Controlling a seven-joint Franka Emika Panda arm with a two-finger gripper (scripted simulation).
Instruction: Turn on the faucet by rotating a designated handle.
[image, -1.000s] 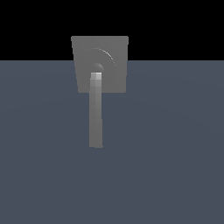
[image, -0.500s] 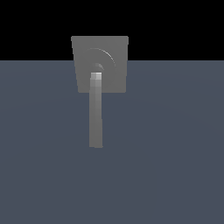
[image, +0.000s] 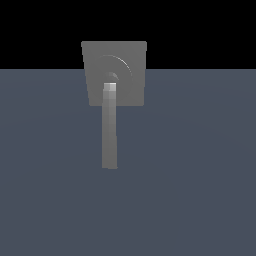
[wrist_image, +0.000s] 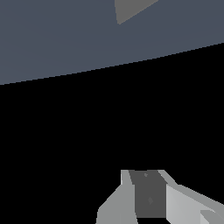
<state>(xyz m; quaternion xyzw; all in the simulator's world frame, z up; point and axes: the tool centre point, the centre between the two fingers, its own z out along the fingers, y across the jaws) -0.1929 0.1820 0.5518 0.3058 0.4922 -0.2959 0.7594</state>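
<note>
Gripper (wrist_image: 148, 197) only in wrist view, state unclear; exterior view shows handle (image: 110, 130), faucet (image: 135, 60).

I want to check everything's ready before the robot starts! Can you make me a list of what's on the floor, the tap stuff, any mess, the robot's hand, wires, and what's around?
Surface: flat blue-grey floor, bare where visible.
Faucet: grey square plate with raised rings.
Handle: long grey bar, paler square end over the plate.
Clutter: nothing seen.
Gripper: only partly visible in wrist view, far from the faucet; open or shut unclear.
Cables: nothing seen.
Surroundings: plain black background.
</note>
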